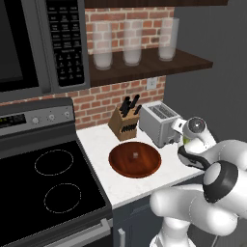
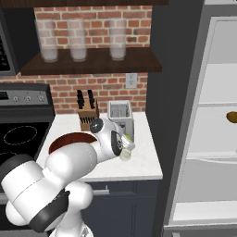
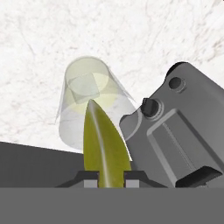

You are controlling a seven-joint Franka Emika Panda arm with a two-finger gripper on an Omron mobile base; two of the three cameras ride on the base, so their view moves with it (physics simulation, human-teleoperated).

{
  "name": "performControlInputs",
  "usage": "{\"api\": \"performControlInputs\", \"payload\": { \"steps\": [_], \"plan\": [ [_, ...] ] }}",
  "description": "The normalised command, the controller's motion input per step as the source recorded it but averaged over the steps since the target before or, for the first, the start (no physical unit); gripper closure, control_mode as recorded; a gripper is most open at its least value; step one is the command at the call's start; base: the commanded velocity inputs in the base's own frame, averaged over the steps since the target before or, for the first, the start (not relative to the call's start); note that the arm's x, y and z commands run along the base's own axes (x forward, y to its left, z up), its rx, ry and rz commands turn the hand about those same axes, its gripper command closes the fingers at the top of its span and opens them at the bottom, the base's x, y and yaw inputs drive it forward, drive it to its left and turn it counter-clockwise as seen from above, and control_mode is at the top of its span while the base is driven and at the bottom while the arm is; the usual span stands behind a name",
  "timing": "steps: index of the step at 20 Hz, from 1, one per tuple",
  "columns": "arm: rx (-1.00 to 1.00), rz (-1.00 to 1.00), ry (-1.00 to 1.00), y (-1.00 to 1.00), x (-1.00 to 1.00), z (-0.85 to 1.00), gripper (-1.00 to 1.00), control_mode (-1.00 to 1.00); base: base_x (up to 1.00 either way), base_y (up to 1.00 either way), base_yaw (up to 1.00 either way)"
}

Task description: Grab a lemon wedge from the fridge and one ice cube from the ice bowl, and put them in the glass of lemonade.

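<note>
Gripper [image 3: 103, 180] is clamped on the lemon wedge [image 3: 104, 146], its tip poised directly over the glass of lemonade [image 3: 89, 103], which stands beside the toaster [image 3: 183, 131] near the desk's [image 3: 39, 39] front edge. Ice bowl [image 1: 134, 160] sits left of the toaster; fridge [image 2: 217, 115] stands open beyond the desk's right edge.

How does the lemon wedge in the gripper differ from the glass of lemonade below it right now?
The lemon wedge is opaque yellow-green and pointed; the glass of lemonade is clear, round and holds pale liquid with a cube-like shape in it. The wedge is clamped in the gripper, above the counter; the glass stands on the white marble counter beside the toaster. The wedge looks narrower than the glass. Both are yellowish.
</note>
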Motion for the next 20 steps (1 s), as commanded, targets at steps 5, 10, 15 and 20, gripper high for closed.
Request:
{"api": "performControlInputs", "payload": {
  "steps": [5,10,15,20],
  "plan": [
    [0.00,0.00,0.00,0.00,0.00,0.00,1.00,-1.00,0.00,0.00,0.00],
    [0.00,0.00,0.00,0.00,0.00,0.00,1.00,-1.00,0.00,0.00,0.00],
    [0.00,0.00,0.00,0.00,0.00,-0.08,1.00,-1.00,0.00,0.00,0.00],
    [0.00,0.00,0.00,0.00,0.00,-0.17,-1.00,-1.00,0.00,0.00,0.00]
  ]
}}
